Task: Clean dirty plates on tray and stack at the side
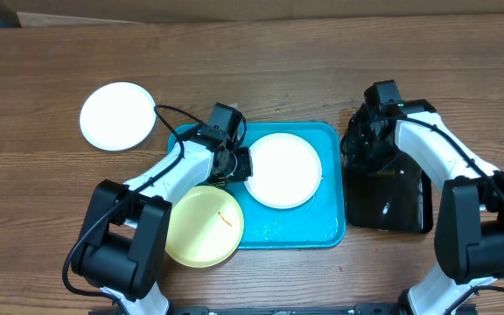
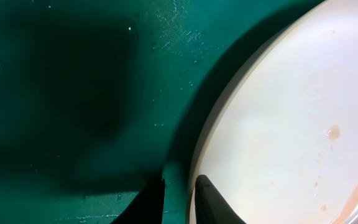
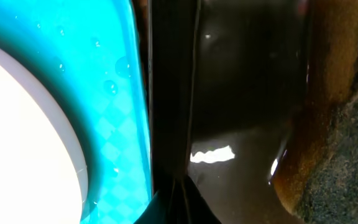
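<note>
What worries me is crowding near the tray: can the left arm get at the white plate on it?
Likely yes: the left gripper sits at the left rim of the white plate, the rim already between its fingers. The yellow plate lies beside the arm, not in its path.

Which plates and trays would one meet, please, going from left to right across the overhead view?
The lone white plate → pale yellow-green plate → second white plate, lying in the cyan tray → black tray.
</note>
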`<act>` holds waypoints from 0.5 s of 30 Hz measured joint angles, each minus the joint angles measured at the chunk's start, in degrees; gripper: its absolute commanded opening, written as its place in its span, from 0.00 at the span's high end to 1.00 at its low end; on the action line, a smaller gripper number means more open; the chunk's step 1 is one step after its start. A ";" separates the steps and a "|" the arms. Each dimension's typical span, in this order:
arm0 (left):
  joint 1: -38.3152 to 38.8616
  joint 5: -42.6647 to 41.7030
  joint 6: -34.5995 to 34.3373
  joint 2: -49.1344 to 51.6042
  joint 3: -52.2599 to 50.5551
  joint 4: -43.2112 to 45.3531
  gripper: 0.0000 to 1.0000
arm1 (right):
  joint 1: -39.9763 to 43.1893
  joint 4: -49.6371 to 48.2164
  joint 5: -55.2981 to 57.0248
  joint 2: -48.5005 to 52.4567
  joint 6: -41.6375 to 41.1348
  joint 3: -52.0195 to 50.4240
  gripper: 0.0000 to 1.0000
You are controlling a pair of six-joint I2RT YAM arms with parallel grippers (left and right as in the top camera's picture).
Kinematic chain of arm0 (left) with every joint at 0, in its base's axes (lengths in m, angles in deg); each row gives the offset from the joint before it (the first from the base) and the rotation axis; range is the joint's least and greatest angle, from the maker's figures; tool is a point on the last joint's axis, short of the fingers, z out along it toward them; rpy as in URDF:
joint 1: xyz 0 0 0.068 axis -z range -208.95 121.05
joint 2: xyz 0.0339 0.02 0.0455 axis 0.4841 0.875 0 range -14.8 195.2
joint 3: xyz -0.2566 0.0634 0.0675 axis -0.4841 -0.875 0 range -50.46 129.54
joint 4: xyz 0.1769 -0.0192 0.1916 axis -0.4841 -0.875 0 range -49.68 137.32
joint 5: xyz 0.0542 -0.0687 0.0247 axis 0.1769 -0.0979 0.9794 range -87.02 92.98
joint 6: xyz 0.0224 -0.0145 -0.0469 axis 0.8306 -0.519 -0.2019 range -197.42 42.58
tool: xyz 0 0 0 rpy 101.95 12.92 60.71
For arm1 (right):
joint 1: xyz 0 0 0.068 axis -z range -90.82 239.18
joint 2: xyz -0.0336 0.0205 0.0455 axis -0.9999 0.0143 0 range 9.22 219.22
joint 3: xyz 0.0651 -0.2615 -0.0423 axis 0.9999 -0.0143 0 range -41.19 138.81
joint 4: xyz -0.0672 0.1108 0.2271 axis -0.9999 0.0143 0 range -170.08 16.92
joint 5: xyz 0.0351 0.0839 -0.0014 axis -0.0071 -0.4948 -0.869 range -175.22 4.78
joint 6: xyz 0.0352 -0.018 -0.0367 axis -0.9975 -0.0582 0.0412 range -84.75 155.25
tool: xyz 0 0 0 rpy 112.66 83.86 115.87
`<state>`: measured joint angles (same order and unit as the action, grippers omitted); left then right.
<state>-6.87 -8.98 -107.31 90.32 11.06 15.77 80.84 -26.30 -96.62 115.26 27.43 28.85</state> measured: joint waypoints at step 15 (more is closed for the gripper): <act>0.00 0.00 0.00 0.00 0.00 0.07 0.80 | 0.00 -12.04 7.34 0.00 -0.98 -0.11 0.94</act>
<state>-6.87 -8.98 -107.31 90.32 11.06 15.83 80.84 -38.34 -89.28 115.26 26.45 28.74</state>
